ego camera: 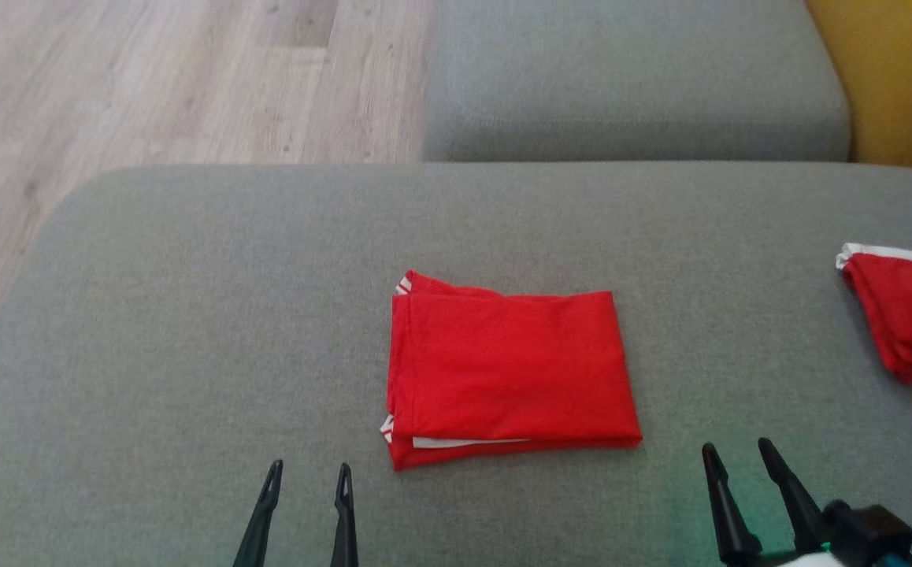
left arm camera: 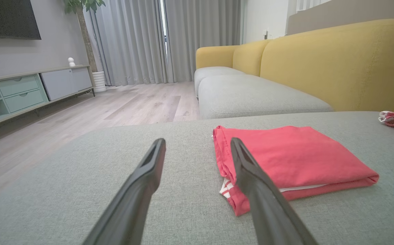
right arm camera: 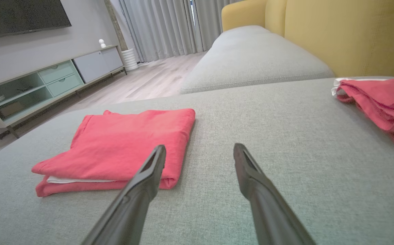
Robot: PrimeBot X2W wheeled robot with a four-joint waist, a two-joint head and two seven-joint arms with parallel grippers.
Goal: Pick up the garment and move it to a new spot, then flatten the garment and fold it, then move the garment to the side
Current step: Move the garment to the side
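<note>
A red garment (ego camera: 509, 376) with white trim lies folded into a neat rectangle in the middle of the grey cushion (ego camera: 188, 315). It also lies right of my fingers in the left wrist view (left arm camera: 295, 163) and left of them in the right wrist view (right arm camera: 125, 146). My left gripper (ego camera: 309, 472) hovers open near the cushion's front edge, just left of the garment's near left corner. On the other side, my right gripper (ego camera: 735, 450) stands open past the near right corner. Both hold nothing.
A second red garment (ego camera: 909, 319) with a white edge lies bunched at the cushion's right side. Another grey cushion (ego camera: 629, 79) sits beyond, with a yellow sofa back (ego camera: 905, 79) to the right. Wooden floor (ego camera: 149, 87) lies to the far left.
</note>
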